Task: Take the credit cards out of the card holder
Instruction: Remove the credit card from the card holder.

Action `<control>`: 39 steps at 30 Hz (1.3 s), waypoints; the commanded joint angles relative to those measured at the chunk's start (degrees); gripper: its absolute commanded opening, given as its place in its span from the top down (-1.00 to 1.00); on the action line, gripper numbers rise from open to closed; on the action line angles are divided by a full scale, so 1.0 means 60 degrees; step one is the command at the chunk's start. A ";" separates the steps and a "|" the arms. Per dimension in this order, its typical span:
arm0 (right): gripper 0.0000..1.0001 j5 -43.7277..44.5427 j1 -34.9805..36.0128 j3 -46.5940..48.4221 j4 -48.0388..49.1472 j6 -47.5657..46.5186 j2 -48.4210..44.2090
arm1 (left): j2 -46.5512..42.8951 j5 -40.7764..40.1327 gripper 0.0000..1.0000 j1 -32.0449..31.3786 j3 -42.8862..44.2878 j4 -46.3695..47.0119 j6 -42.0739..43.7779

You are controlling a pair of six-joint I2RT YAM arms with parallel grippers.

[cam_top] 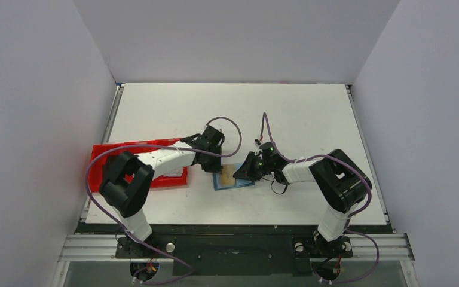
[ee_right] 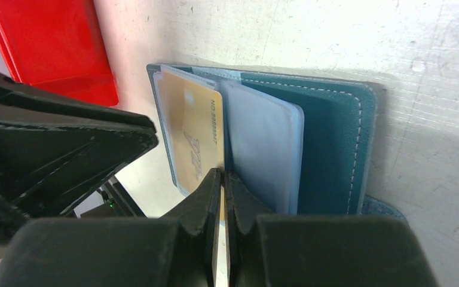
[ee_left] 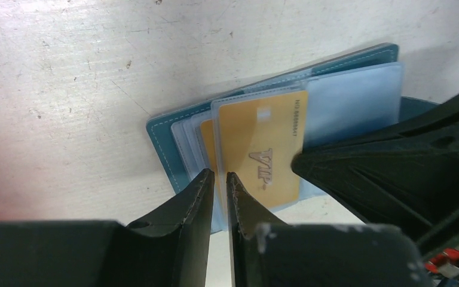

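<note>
Pale grey walls close in a white, scuffed table. The blue-green stitched card holder lies opened flat on it, toward the near edge and between the two arms. Its clear plastic sleeves fan out like pages. A tan-gold plastic card marked VIP sits inside one of them, not yet drawn out. A second, dark card does not show in any view, and it may lie under another leaf.

The black left gripper reaches in from the tray side. Its jaws stand only a narrow slit apart, right at the edge of the sleeve that carries the gold card. That placement looks like an attempt to get a bite on the card's edge, though the jaws clamp nothing yet.

The black right gripper comes from the opposite side with its jaws pressed together at the sleeve edge beside the gold card. It probably pins or parts the leaves so the holder stays put while the other arm pulls. Whether a thin leaf is actually nipped between those jaws cannot be told.

A red plastic tray sits at the left edge of the table, partly under the left arm. It is apart from the holder and a likely place for the cards once they are freed.
</note>
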 commanded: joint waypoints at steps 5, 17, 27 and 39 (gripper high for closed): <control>1.00 0.0785 -0.0046 0.0056 -0.0598 -0.0484 -0.0116 | 0.0563 -0.0233 0.81 -0.0031 0.0021 0.0320 0.0201; 1.00 0.0790 -0.0278 -0.0009 -0.0775 -0.0613 -0.0287 | 0.0899 -0.0983 0.93 -0.0029 -0.0308 -0.0274 -0.0004; 1.00 0.0700 -0.0379 -0.0092 -0.0762 -0.0658 -0.0448 | 0.0976 -0.0987 0.95 -0.0031 -0.0383 -0.0276 -0.0056; 0.80 -0.0205 -0.0423 -0.0610 0.1471 0.0660 0.0121 | 0.1032 -0.0874 0.96 -0.0025 -0.0363 -0.0229 -0.0059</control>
